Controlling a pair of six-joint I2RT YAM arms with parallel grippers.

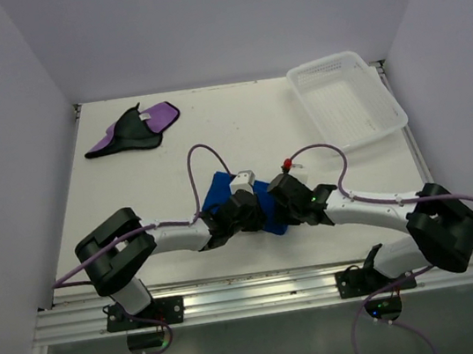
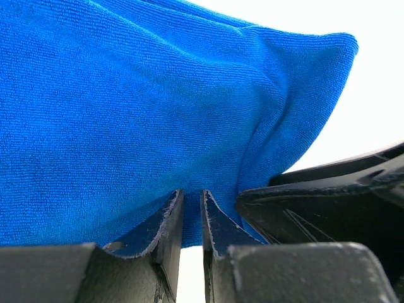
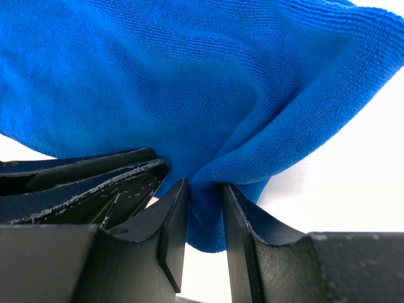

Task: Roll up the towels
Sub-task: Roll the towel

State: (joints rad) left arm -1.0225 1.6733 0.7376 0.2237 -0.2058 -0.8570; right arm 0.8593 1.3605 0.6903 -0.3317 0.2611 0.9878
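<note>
The bright blue towel (image 1: 221, 190) lies at the table's near middle, mostly hidden under both wrists. My left gripper (image 1: 249, 211) is part open at its near edge; in the left wrist view the blue towel (image 2: 139, 113) fills the frame and a fold sits between the fingers (image 2: 170, 221). My right gripper (image 1: 287, 208) is shut on the same edge right beside it; the right wrist view shows a thick fold of the blue towel (image 3: 208, 95) pinched between the fingers (image 3: 237, 221). The purple towel (image 1: 133, 128), black side partly up with a white tag, lies crumpled at the far left.
A white plastic mesh basket (image 1: 345, 100) stands at the far right of the table. The other gripper's black fingers show at the side of each wrist view, close by. A metal rail runs along the near table edge (image 1: 254, 294).
</note>
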